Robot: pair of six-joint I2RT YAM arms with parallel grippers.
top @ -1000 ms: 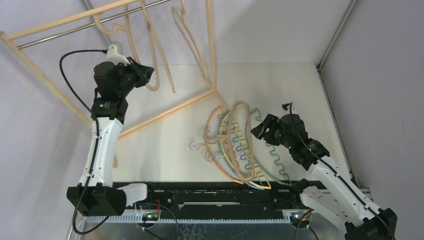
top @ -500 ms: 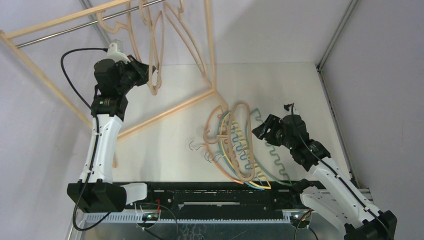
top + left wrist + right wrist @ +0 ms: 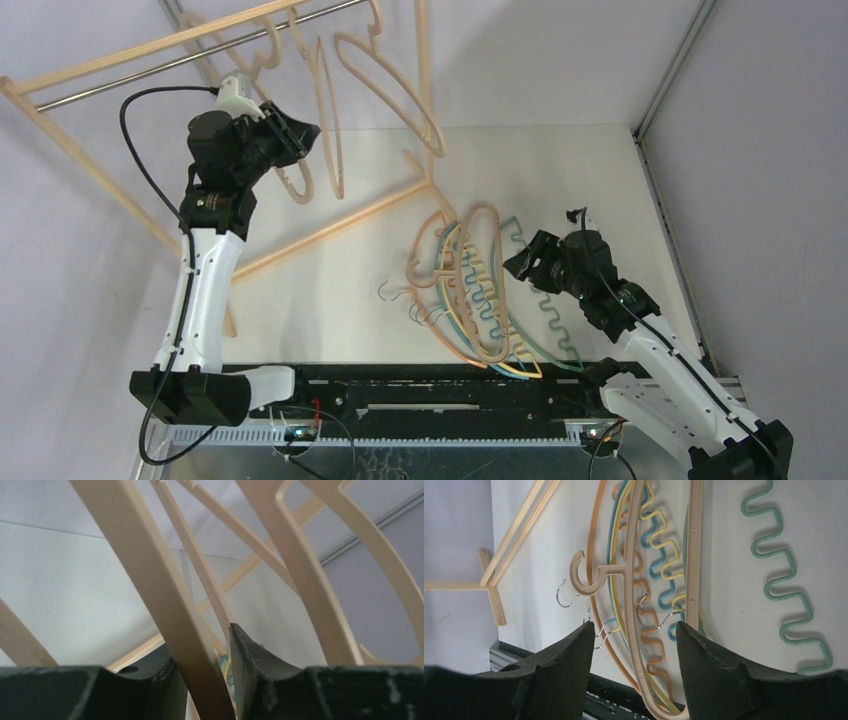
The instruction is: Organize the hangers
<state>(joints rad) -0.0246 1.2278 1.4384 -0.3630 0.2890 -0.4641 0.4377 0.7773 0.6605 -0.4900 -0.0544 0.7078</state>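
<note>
My left gripper (image 3: 303, 135) is raised by the rack's rail and opening around a curved light-wood hanger (image 3: 296, 189). In the left wrist view its bar (image 3: 165, 605) runs between the two fingers. Two more light-wood hangers (image 3: 392, 92) hang from the rail beside it. A pile of hangers (image 3: 478, 290) lies on the table: light-wood, orange, teal and yellow ones, with a green wavy one (image 3: 547, 312) at its right. My right gripper (image 3: 516, 263) is open just right of and above the pile. The right wrist view shows the orange (image 3: 650, 642), teal (image 3: 658, 570), yellow (image 3: 658, 535), green (image 3: 785, 582) and light-wood (image 3: 694, 555) hangers below the jaws.
The big light-wood rack frame (image 3: 330, 228) stands on the table's left half, with its metal rail (image 3: 130, 77) overhead. A black strip (image 3: 420, 385) runs along the near edge between the arm bases. Grey walls close in left and right.
My left gripper has moved up and to the right with the light-wood hanger. The hangers on the rail have swung and shifted right. The right arm has barely moved.
</note>
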